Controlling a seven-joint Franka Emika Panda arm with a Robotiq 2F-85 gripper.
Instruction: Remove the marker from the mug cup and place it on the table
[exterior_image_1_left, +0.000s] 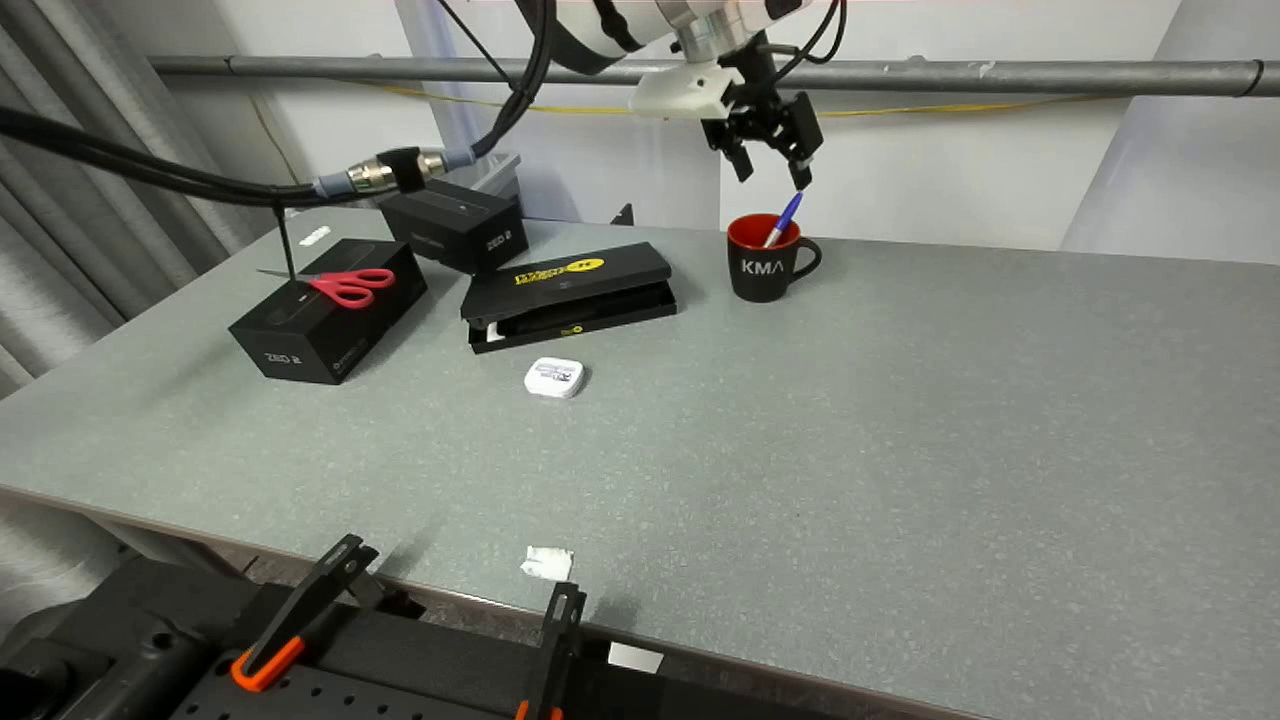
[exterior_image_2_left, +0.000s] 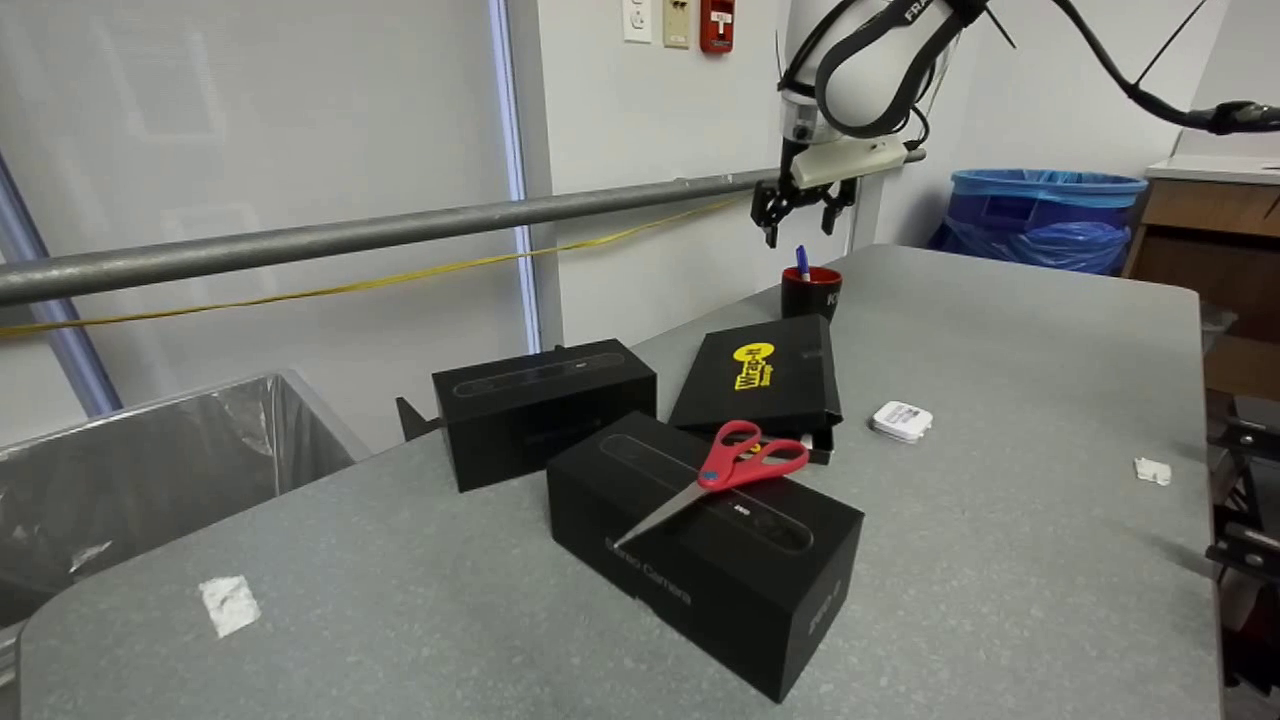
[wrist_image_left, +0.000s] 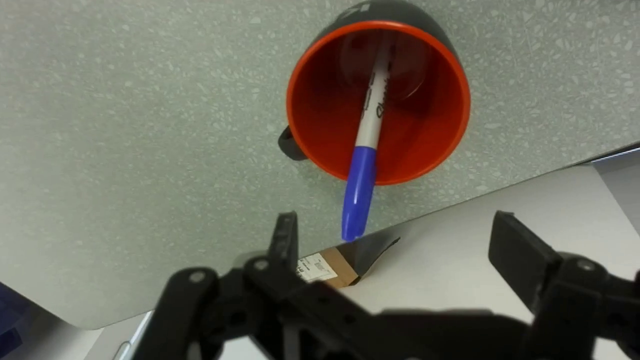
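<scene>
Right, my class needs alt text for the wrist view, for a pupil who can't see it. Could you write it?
A blue-capped marker leans in a black mug with a red inside, its capped end sticking out past the rim. The gripper, at the bottom, is open and holds nothing. The mug stands on a grey speckled table.

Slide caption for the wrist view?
Open gripper above a blue-capped marker leaning in a red-lined mug on the table.
</scene>
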